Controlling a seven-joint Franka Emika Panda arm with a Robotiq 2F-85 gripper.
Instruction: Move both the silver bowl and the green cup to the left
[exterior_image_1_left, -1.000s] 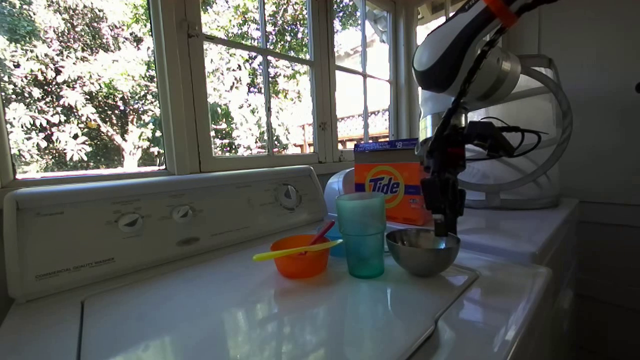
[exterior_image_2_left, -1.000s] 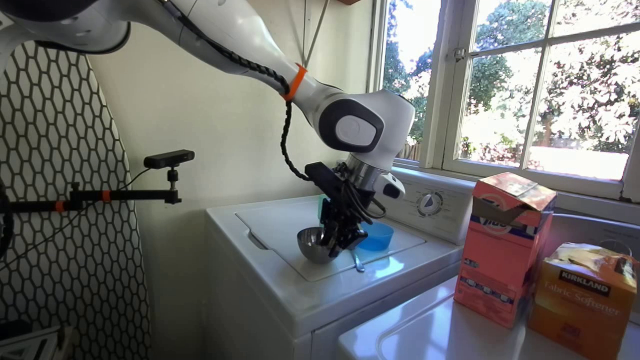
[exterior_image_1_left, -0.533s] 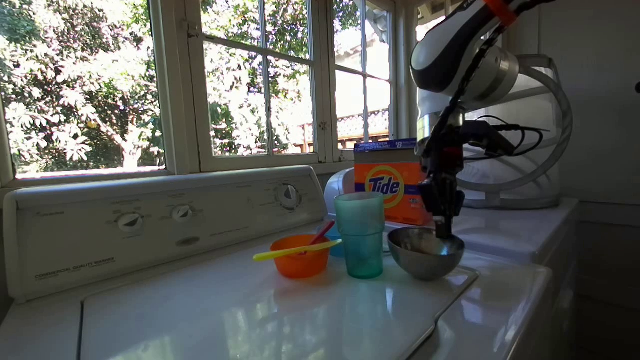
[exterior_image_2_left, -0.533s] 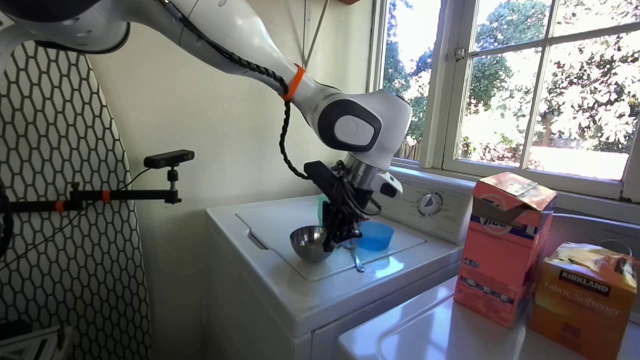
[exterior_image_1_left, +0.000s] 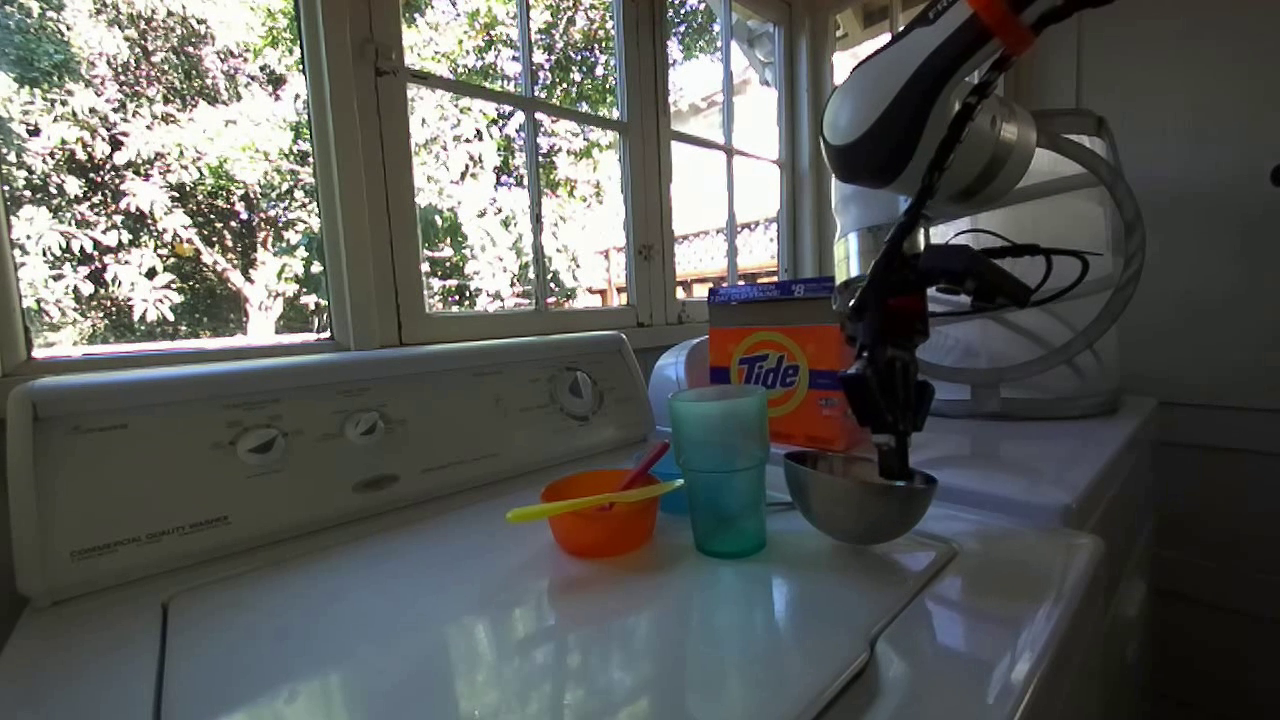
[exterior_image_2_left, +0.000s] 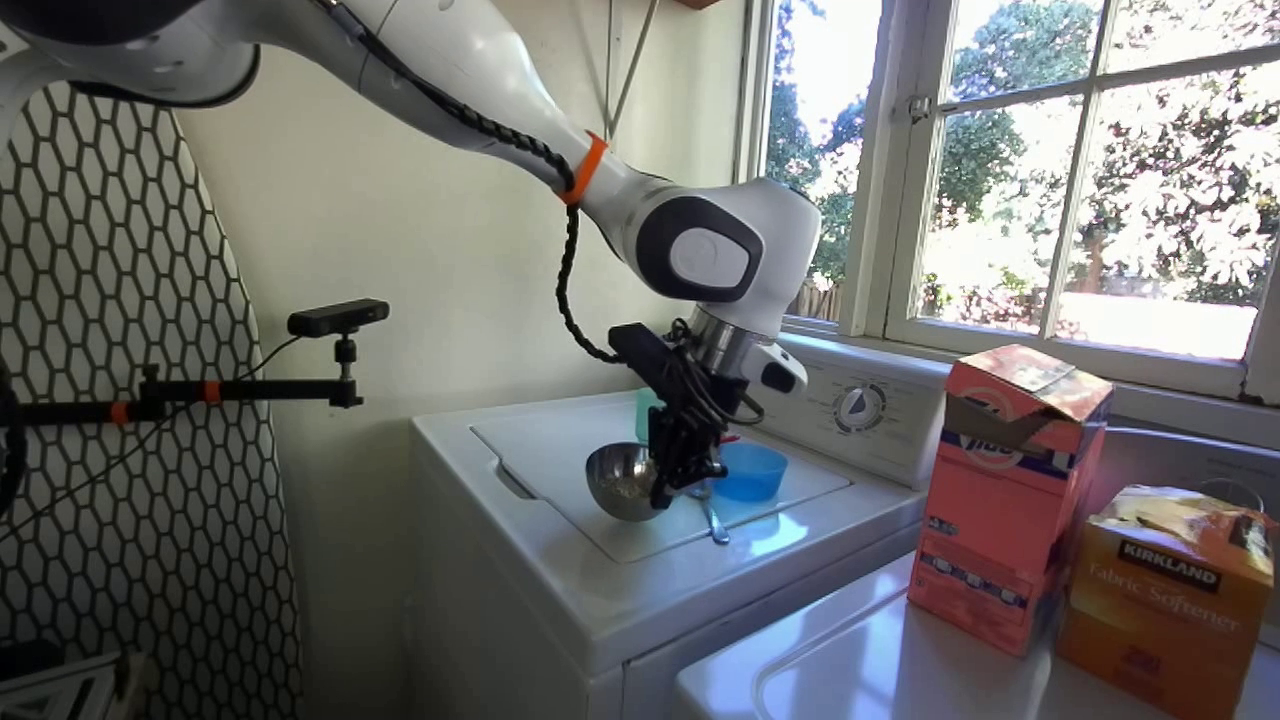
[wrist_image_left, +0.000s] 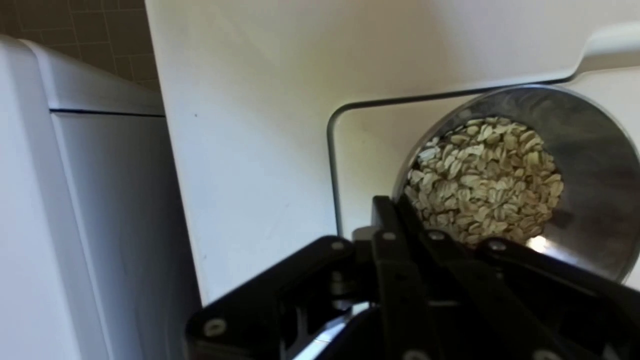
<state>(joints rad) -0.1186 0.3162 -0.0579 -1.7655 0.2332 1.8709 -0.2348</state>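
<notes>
I'm holding the silver bowl (exterior_image_1_left: 855, 515) by its rim: the gripper (wrist_image_left: 395, 201) is pinching the thin metal, jaws nearly together, nothing else in the grip. Reference is the green cup (exterior_image_1_left: 722, 490): in an exterior view the silver bowl is hanging just right of it, apart, tilted lower on the gripper side. I'm reading it as just clear of the table (exterior_image_1_left: 400, 630), not certain. Progress: silver bowl grasped, not yet placed left; cup is standing upright, untouched, so its whole move is pending. Contents: silver bowl is carrying oat-like flakes (wrist_image_left: 485, 190), banked toward the pinched rim, so I'm treating spill as the main risk. Left of the cup, an orange bowl (exterior_image_1_left: 600, 535) is holding a red utensil (exterior_image_1_left: 646, 464), a yellow utensil (exterior_image_1_left: 597, 501) lying across. Near the cup a blue container (exterior_image_2_left: 752, 475) is standing; can't tell its contents. Cup's I can't confirm either.
</notes>
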